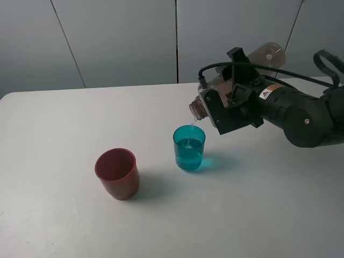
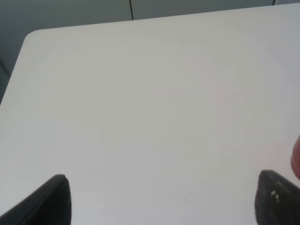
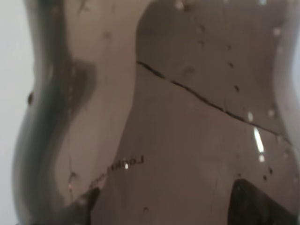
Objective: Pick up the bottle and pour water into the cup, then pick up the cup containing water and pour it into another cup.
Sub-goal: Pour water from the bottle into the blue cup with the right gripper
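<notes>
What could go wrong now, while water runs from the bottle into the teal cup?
The stream from the bottle enters the teal cup near its rim; a small shift could spill water on the table. The cup already looks well filled; more pouring may overflow it.

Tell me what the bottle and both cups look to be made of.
Bottle: likely smoky see-through plastic, glossy; highlights and droplets show on its wall. Teal cup: translucent plastic, probably; the water shows through its tinted wall. Red cup: opaque plastic, it seems, smooth with a soft sheen.
</notes>
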Controlling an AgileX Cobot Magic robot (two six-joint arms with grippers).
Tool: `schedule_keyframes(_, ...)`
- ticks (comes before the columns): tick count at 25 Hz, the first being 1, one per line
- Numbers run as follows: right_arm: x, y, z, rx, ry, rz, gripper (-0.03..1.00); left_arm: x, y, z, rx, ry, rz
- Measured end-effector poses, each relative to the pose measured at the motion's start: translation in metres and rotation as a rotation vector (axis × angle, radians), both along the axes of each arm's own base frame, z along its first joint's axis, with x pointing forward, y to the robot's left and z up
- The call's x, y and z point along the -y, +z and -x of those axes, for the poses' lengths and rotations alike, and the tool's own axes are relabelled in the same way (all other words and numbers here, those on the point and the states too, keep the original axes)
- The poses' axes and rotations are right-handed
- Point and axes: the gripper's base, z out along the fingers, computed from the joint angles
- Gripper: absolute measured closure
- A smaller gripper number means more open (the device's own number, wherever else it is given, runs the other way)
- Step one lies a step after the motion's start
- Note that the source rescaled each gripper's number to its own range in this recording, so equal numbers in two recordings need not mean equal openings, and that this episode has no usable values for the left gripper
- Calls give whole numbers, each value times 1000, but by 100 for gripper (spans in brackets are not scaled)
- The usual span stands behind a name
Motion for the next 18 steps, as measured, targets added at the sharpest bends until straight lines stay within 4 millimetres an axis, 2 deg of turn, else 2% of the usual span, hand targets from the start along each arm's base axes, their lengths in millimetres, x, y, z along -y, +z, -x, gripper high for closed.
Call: schedule_keyframes(18,-3,2,1,27,50,22,96,0,0,0,0,0,0)
